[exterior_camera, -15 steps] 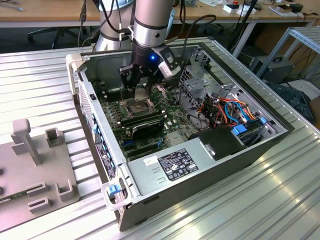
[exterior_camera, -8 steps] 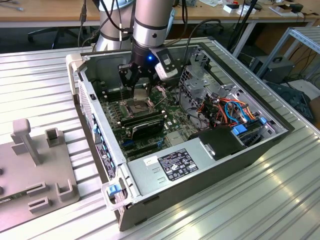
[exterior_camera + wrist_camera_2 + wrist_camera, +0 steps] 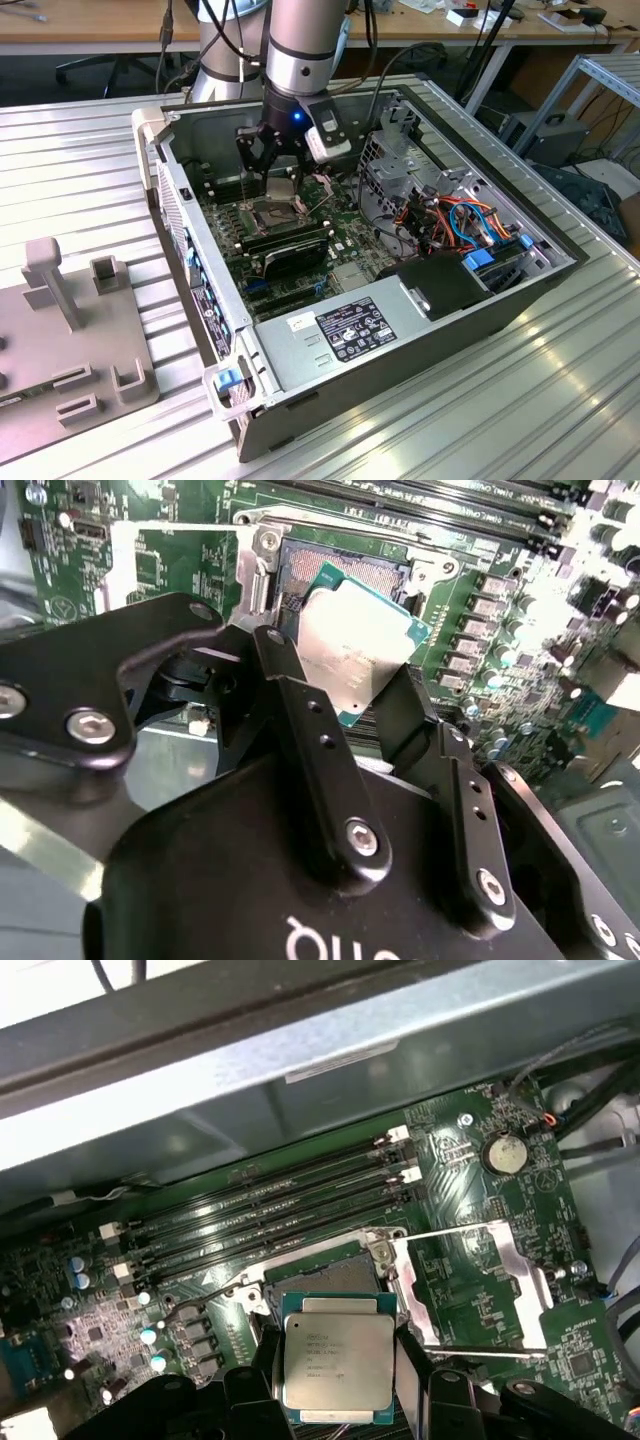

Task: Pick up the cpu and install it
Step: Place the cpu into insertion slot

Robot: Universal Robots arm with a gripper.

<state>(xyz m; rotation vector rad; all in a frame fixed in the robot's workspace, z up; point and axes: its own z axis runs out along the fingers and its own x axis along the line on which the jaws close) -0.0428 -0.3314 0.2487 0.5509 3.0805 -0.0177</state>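
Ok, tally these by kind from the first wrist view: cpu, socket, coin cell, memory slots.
cpu: 1
socket: 1
coin cell: 1
memory slots: 4
Total: 7

The cpu (image 3: pixel 338 1360) has a dull, faintly brushed silver-grey metal lid over a green board rim with a slight sheen. The gripper (image 3: pixel 340 675) clasping it is matt black (metal, going by its machined edges), with bright metal screw heads (image 3: pixel 362 837). The motherboard (image 3: pixel 555 1220) is glossy green laminate. Its memory slots (image 3: pixel 270 1205) are black plastic, the coin cell (image 3: pixel 503 1152) is polished metal, and the socket's hinged plate (image 3: pixel 418 1290) is shiny bare metal. The computer case (image 3: pixel 470 330) is matt grey sheet metal, and its power supply (image 3: pixel 290 355) carries a smooth paper label (image 3: pixel 350 325). The table (image 3: pixel 560 400) is ribbed, satiny aluminium.
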